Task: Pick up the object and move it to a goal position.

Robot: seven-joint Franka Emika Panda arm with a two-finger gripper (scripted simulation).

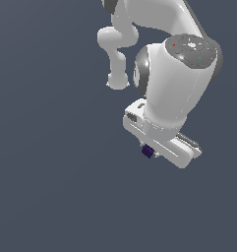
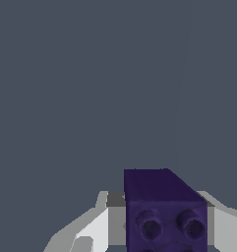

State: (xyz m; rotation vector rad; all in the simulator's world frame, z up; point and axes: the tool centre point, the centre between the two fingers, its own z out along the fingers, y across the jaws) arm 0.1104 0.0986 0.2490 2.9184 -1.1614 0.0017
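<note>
Dark purple block (image 2: 165, 211) w/ two round studs on one face, clamped betw. white end effector (image 2: 162, 224) fingers (image 2: 98, 229). In ext. view, peeking out under Panda wrist (image 1: 176, 88), over gray floor (image 1: 51, 187).

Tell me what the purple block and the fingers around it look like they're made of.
Purple block: dark, matte, no shine, with round studs or sockets on one face in the wrist view; it looks like moulded plastic, though a render leaves that open. Fingers: flat white and light grey, smooth, no gloss; painted metal or plastic, can't tell which. Gripper body: glossy white shell with soft highlights.
</note>
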